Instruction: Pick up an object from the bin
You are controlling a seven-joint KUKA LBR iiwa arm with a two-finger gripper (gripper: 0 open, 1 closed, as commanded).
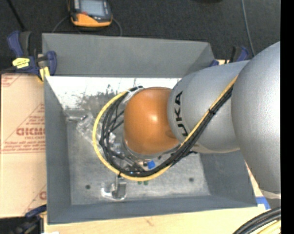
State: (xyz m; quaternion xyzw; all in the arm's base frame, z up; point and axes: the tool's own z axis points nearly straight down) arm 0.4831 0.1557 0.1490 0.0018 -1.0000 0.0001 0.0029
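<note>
Arm (225, 116) comes in from 3 o'clock, bent down into the grey metal bin (54, 155). Orange cover (144, 118) on the wrist sits roughly over the middle of the floor. A yellow-and-black cable bundle (105, 130) loops round its 9 o'clock side and down to 6 o'clock.

Gripper (115, 189) pokes out below the cables at about 7 o'clock on the floor, close to the near wall. It looks low, at or just above the floor. It reads as a silvery metal shape, and whether it is spread or pressed together I cannot tell from this angle.

I can't make out what object it is over or whether it pinches anything, as the wrist and cables cover that spot.

Elsewhere there is a pale translucent clump (81, 126) at 9 o'clock near the left wall. A few small dark specks (191, 180) lie along the 5 to 7 o'clock strip.
</note>
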